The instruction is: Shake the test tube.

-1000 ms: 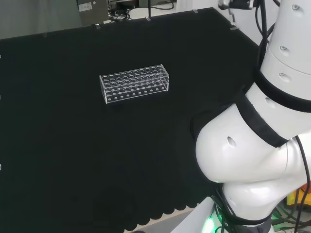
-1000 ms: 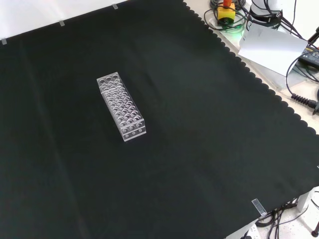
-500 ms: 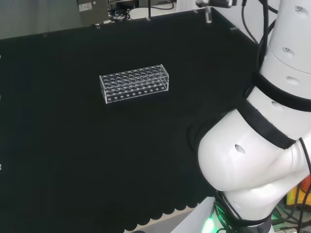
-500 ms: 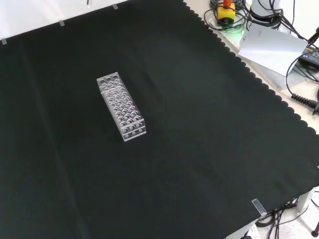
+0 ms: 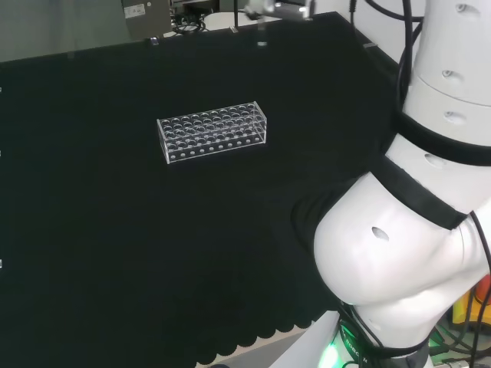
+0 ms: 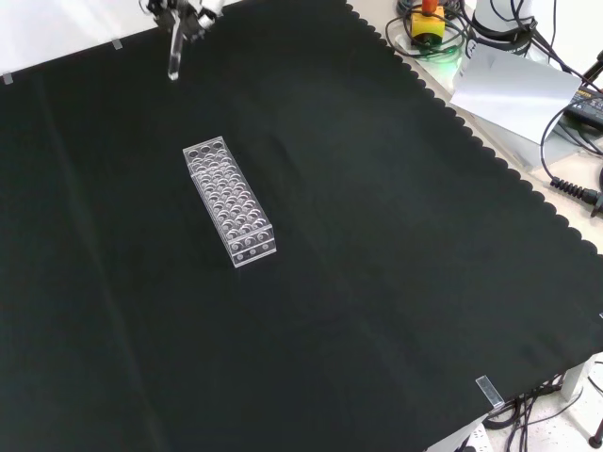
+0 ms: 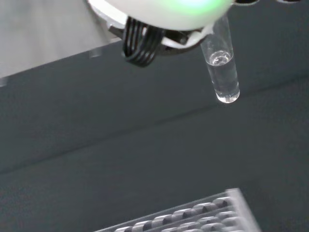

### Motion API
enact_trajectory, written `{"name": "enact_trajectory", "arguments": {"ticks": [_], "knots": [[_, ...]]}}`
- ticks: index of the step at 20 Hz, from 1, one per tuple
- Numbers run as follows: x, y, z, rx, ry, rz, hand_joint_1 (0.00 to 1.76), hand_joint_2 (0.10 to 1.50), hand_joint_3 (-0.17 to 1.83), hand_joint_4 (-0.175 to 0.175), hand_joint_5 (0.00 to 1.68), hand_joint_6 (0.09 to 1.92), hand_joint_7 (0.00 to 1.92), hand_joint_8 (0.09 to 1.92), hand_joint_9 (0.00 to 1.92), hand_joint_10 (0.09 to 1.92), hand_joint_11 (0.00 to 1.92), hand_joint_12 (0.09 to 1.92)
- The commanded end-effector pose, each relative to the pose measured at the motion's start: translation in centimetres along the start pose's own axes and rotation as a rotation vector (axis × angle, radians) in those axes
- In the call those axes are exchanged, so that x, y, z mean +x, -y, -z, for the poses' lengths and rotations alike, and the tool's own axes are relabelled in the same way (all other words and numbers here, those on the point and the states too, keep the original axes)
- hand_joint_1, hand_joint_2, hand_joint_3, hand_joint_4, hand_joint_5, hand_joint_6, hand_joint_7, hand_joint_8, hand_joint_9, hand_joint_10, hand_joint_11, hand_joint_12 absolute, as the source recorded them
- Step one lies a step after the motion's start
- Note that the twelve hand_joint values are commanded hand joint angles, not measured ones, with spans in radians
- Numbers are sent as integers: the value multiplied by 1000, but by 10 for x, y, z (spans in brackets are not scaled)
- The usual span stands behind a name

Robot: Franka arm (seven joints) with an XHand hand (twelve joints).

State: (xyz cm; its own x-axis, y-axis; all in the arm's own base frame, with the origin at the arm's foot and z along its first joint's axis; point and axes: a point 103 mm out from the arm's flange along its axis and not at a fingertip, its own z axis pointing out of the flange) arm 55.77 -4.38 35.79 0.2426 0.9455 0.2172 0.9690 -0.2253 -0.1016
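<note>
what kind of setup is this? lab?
Probably a robot test bench staged for lab work, not a real wet lab: black cloth over the bench, a clear tube rack, a test tube with clear liquid held up by the hand, and loose cables at the edge.

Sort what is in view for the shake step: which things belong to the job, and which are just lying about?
Belongs to the job:
- test tube, with clear liquid in its lower end
- hand, holding the tube above the cloth

Just lying about:
- clear tube rack, standing on the cloth
- black cloth
- yellow box with red button, off the cloth's edge
- cables
</note>
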Motion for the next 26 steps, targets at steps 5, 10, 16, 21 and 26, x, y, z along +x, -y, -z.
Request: {"name": "enact_trajectory", "arguments": {"ticks": [5, 10, 16, 21, 26], "knots": [[32, 1, -14, 28, -34, 74, 1202, 684, 668, -175, 1205, 784, 1651, 517, 1482, 626, 1071, 1027], [-15, 1, -7, 20, 23, -1, 1202, 684, 668, -175, 1205, 783, 1651, 517, 1482, 626, 1071, 1027], [-92, 6, 11, -9, 50, -183, 1202, 683, 669, -175, 1206, 783, 1652, 516, 1482, 626, 1071, 1027], [-155, 13, 31, -34, 93, -313, 1202, 683, 670, -175, 1206, 782, 1652, 515, 1482, 626, 1071, 1027], [-191, 19, 45, -49, 140, -403, 1202, 682, 670, -175, 1207, 782, 1652, 514, 1482, 625, 1072, 1027]]}}
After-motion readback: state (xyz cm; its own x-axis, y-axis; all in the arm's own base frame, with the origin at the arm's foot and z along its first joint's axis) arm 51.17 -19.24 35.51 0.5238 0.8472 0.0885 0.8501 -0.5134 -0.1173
